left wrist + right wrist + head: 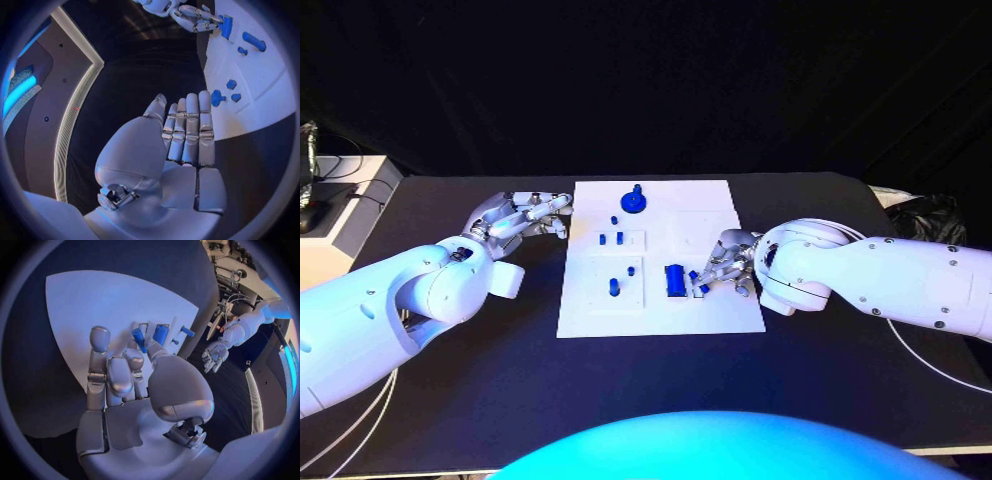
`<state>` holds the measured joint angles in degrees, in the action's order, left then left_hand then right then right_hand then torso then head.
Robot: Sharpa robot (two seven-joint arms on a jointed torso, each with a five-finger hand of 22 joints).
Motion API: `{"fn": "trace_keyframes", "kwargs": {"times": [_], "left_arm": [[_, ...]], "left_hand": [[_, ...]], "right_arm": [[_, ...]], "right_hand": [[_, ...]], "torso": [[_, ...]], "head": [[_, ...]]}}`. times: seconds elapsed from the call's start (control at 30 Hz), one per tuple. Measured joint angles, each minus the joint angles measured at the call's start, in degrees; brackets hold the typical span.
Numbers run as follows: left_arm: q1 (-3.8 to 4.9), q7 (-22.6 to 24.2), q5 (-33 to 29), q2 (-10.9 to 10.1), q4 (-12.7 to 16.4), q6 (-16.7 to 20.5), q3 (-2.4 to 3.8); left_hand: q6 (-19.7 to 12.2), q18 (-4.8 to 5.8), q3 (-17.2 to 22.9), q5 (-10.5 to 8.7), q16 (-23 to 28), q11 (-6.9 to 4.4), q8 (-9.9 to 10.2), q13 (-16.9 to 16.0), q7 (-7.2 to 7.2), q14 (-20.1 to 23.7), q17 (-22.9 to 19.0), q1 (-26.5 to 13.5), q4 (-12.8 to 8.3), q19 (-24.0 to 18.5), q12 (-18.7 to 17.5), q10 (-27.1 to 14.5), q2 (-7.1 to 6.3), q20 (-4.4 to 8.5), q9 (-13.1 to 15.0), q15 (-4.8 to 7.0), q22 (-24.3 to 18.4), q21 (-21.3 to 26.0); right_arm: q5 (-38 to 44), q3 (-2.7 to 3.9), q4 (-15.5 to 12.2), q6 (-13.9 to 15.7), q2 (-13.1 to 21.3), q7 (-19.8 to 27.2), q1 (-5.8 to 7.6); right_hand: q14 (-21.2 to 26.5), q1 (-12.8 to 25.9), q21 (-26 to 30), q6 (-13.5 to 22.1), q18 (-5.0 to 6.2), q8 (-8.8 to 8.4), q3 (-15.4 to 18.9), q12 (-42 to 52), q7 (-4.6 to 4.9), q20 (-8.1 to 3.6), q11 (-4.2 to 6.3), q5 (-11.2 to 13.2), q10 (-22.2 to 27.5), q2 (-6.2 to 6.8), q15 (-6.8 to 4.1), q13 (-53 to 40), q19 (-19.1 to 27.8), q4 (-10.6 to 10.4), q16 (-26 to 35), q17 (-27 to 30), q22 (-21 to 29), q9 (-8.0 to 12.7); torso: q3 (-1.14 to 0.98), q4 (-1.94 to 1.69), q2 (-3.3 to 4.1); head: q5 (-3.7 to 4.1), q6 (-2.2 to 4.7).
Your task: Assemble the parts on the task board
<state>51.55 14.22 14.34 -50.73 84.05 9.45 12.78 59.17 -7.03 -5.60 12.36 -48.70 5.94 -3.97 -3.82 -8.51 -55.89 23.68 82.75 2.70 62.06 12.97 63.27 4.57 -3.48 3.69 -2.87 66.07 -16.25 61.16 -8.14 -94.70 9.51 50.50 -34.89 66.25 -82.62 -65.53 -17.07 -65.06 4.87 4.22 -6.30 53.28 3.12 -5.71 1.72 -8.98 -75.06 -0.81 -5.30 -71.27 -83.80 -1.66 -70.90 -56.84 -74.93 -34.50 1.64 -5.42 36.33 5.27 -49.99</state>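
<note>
The white task board (718,315) lies in the middle of the table. A round blue part (635,201) stands at its far edge, and several small blue parts (615,287) stand in its left half. My right hand (730,262) reaches onto the board from the right. Its thumb and a finger pinch a small blue peg beside a taller blue block (675,280), which stands on the board. The right wrist view shows that peg at the thumb tip, over the board (94,300). My left hand (516,220) hovers just off the board's left edge, fingers straight and holding nothing.
Black table surrounds the board, with bare room in front of it and at both sides. A pale side table (343,215) with cables stands past the table's left edge. Dark bagged clutter (927,215) sits at the far right.
</note>
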Motion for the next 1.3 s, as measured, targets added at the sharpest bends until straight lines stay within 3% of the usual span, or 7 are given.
{"fn": "trace_keyframes", "kwargs": {"times": [0.23,0.4,0.57,0.8,0.87,1.1,1.3], "left_arm": [[0.0,0.0,0.0,0.0,0.0,0.0,0.0],[0.0,-0.1,0.1,0.0,0.0,0.0,0.0],[0.0,-0.1,0.1,-0.1,0.0,0.0,0.0],[0.0,-0.1,0.1,-0.1,0.0,0.0,0.0],[0.0,-0.1,0.1,-0.1,0.0,0.0,0.0],[0.0,-0.1,0.2,-0.1,0.0,0.0,0.0],[0.0,-0.1,0.2,-0.1,0.0,0.0,0.0]], "left_hand": [[0.0,0.0,0.0,0.0,0.0,0.0,0.0,0.0,0.0,0.0,0.0,0.0,0.0,0.0,0.0,0.0,0.0,0.0,0.0,0.0,0.0,0.0],[0.0,0.0,0.0,0.0,0.0,0.0,0.0,0.0,0.0,0.0,0.0,0.0,0.0,0.0,0.0,0.0,0.0,0.0,0.0,0.0,0.0,0.0],[0.0,0.0,0.0,0.0,0.0,0.0,0.0,0.0,0.0,0.0,0.0,0.0,0.0,0.0,0.0,0.0,0.0,0.0,0.0,0.0,0.0,0.0],[0.0,0.0,0.0,0.0,0.0,0.0,0.0,0.0,0.0,0.0,0.0,0.0,0.0,0.0,0.0,0.0,0.0,0.0,0.0,0.0,0.0,0.0],[0.0,0.0,0.0,0.0,0.0,0.0,0.0,0.0,0.0,0.0,0.0,0.0,0.0,0.0,0.0,0.0,0.0,0.0,0.0,0.0,0.0,0.0],[0.0,0.0,0.0,0.0,0.0,0.0,0.0,0.0,0.0,0.0,-0.1,0.0,0.0,0.0,0.0,0.0,0.0,0.0,0.0,0.0,0.1,0.0],[0.0,0.0,0.0,0.0,0.0,0.0,0.0,0.0,0.0,0.0,-0.1,0.0,0.0,0.0,0.0,0.0,0.0,0.01,0.0,0.0,0.1,0.0]], "right_arm": [[0.0,0.0,-0.4,0.5,0.0,0.2,-0.1],[0.0,0.0,-0.8,0.6,0.1,0.4,-0.14],[0.0,-0.01,-0.9,0.5,0.2,0.5,-0.18],[0.0,-0.01,-1.0,0.3,0.3,0.5,-0.2],[0.0,-0.01,-0.9,0.1,0.4,0.5,-0.21],[0.2,-0.01,-1.0,-0.4,0.4,0.5,-0.22],[0.4,-0.01,-1.1,-0.3,0.4,0.5,-0.23]], "right_hand": [[0.0,0.2,0.0,-0.2,0.0,0.0,1.0,0.3,-0.19,0.0,0.06,-0.3,-0.1,0.16,0.0,0.0,0.0,-0.5,0.0,0.0,0.0,0.0],[0.0,-0.5,0.0,-0.8,0.0,-0.01,1.1,0.3,-0.37,0.0,0.05,-3.2,-0.1,-0.48,0.0,0.0,0.0,-0.3,0.0,0.0,0.0,0.1],[0.0,-1.6,0.0,-1.3,-0.04,-0.38,-1.0,0.3,-0.85,-0.03,0.27,-6.9,-0.5,-1.59,0.0,0.0,0.0,1.9,0.0,0.0,0.0,0.4],[-0.2,-1.8,-0.1,-1.7,-0.12,-0.32,-3.5,0.3,-0.83,-0.04,0.46,-10.3,-0.9,-1.83,-0.21,0.0,0.0,-0.5,0.2,0.1,0.0,0.4],[-0.2,-1.2,-0.2,-1.9,-0.16,-0.32,-4.2,0.1,-0.7,-0.18,0.45,-10.5,-0.9,-2.37,-0.21,0.0,0.1,-1.2,0.2,0.1,0.0,0.4],[-0.2,0.6,-0.2,-2.2,-0.37,0.48,-4.8,-0.3,-0.52,-0.26,0.44,-11.3,-1.1,-1.65,-0.2,-0.1,0.2,-1.8,0.4,0.1,0.0,0.3],[-0.1,0.9,-0.2,-2.2,-0.44,0.53,-4.8,-0.3,-0.55,-0.26,0.52,-11.4,-1.2,-1.82,-0.32,-0.2,0.2,-1.8,0.4,0.1,0.0,0.0]], "torso": [[-0.01,-0.01,0.0],[-0.01,-0.01,0.0],[0.0,0.0,0.0],[0.02,0.0,-0.01],[0.02,0.0,-0.02],[0.0,0.01,-0.01],[-0.01,0.0,-0.01]], "head": [[0.0,0.01],[0.05,0.0],[0.06,-0.01],[0.06,-0.01],[0.06,-0.01],[0.13,-0.02],[0.14,-0.02]]}}
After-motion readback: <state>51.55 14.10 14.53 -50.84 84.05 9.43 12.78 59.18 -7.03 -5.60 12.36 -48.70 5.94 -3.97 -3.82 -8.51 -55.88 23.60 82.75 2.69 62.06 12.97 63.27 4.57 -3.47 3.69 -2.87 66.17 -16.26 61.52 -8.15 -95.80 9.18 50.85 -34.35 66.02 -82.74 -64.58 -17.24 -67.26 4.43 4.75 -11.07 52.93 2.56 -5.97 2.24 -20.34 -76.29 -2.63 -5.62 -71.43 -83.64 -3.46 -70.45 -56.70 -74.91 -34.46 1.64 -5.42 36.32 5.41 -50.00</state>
